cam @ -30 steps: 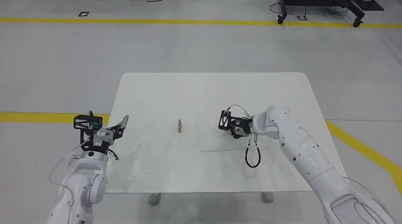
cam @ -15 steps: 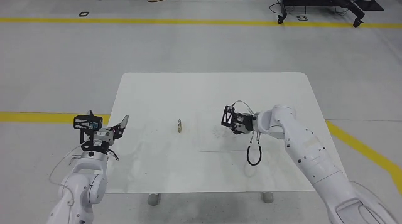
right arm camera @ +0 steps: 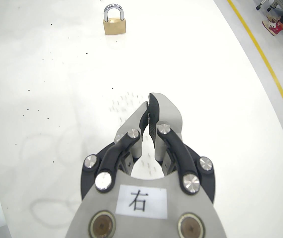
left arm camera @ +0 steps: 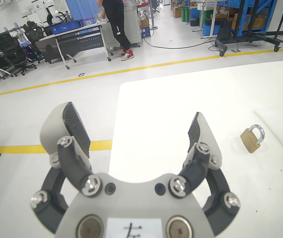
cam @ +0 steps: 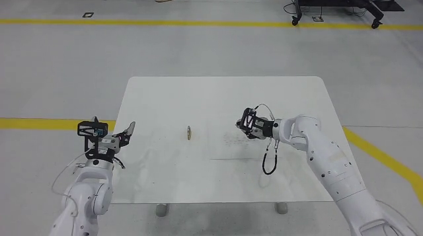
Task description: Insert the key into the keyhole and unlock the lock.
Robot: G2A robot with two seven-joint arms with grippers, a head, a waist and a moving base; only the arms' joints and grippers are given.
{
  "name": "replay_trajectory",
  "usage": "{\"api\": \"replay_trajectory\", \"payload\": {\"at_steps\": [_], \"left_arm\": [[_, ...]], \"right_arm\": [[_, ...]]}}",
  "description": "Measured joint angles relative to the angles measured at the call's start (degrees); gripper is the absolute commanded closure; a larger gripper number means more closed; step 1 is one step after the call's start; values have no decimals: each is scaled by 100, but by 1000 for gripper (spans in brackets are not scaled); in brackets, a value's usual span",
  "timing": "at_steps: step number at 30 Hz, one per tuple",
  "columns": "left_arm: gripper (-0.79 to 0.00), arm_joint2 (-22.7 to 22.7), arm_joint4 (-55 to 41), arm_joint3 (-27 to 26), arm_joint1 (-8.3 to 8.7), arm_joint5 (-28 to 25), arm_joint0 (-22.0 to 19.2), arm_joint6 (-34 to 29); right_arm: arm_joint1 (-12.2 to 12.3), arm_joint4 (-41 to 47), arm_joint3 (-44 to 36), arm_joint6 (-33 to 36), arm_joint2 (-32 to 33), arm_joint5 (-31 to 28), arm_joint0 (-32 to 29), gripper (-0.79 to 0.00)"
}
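A small brass padlock (cam: 189, 132) with a steel shackle lies on the white table (cam: 198, 90) near its middle; it also appears in the left wrist view (left arm camera: 251, 139) and the right wrist view (right arm camera: 114, 23). My right gripper (cam: 243, 122) (right arm camera: 148, 100) hovers right of the padlock, pointing at it, fingers shut. A thin metal sliver, apparently the key (right arm camera: 148, 97), pokes out at the tips. My left gripper (cam: 127, 132) (left arm camera: 132, 111) stays at the table's left edge, open and holding nothing.
A black cable loop (cam: 267, 160) hangs from the right arm over the table. Dark specks and scuff marks (right arm camera: 124, 105) dot the surface between the right gripper and the padlock. Yellow floor tape (cam: 39, 123) runs beside the table.
The right gripper has risen from the table, going from slightly open to shut. The left arm and the padlock have not moved.
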Motion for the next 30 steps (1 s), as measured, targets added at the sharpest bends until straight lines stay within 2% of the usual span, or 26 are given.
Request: {"api": "replay_trajectory", "payload": {"at_steps": [4,10,14,18,25,27,30], "left_arm": [[-785,0,0,0,0,0,0,0],[-785,0,0,0,0,0,0,0],[-785,0,0,0,0,0,0,0],[-785,0,0,0,0,0,0,0],[-785,8,-51,-19,-19,-13,-6,21],[-785,6,-415,-52,-65,-173,-38,28],[-785,72,-1869,-25,-128,-409,-183,-64]], "right_arm": [[-10,114,-52,-172,-19,47,-76,0],[-30,1103,58,-1453,106,-474,-153,0],[-70,1630,314,-1965,79,-744,-64,0],[-63,1519,366,-1805,119,-502,26,0],[-63,1514,361,-1812,118,-499,22,0],[-63,1514,361,-1812,118,-499,22,0],[-94,1726,340,-1944,45,-432,-91,0]]}}
